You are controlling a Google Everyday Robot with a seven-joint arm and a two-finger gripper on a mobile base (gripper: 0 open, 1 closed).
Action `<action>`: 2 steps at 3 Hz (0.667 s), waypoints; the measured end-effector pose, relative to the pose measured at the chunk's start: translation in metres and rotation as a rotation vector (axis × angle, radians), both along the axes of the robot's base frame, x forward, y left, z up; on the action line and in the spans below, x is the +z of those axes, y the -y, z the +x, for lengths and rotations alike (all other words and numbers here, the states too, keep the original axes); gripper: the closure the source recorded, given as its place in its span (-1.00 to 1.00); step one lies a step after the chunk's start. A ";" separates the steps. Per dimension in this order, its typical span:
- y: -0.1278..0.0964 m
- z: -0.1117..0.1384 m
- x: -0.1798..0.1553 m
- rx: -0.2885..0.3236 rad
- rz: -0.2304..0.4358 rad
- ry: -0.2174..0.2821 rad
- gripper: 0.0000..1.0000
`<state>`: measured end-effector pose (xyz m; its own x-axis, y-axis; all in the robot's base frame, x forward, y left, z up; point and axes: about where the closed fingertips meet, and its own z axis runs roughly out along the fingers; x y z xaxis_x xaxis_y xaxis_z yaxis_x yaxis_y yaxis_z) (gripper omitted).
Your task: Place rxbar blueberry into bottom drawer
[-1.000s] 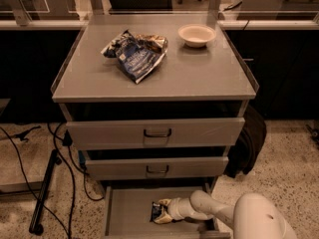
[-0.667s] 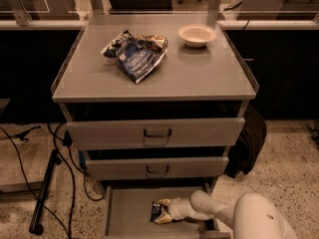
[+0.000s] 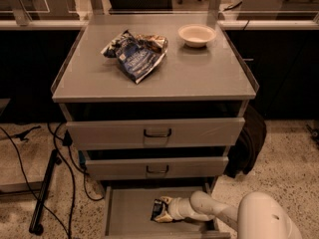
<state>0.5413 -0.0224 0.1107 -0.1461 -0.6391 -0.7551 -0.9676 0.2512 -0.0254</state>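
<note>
The bottom drawer (image 3: 127, 210) is pulled open at the foot of the grey cabinet. The rxbar blueberry (image 3: 159, 209), a small dark bar with pale print, is inside it, near the middle of the drawer floor. My gripper (image 3: 164, 211) reaches in from the lower right along the white arm and is at the bar, low over the drawer floor. I cannot tell whether the bar rests on the floor or is held just above it.
A wrinkly blue-and-silver chip bag (image 3: 135, 55) and a white bowl (image 3: 197, 34) lie on the cabinet top. Two upper drawers with dark handles (image 3: 157, 133) are slightly open. Black cables and a stand (image 3: 42, 193) are on the floor to the left. A dark bag (image 3: 247, 143) leans on the right.
</note>
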 end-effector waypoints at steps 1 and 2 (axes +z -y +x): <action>0.000 0.000 0.000 0.000 0.000 0.000 -1.00; 0.000 0.000 0.000 0.000 0.000 0.000 -1.00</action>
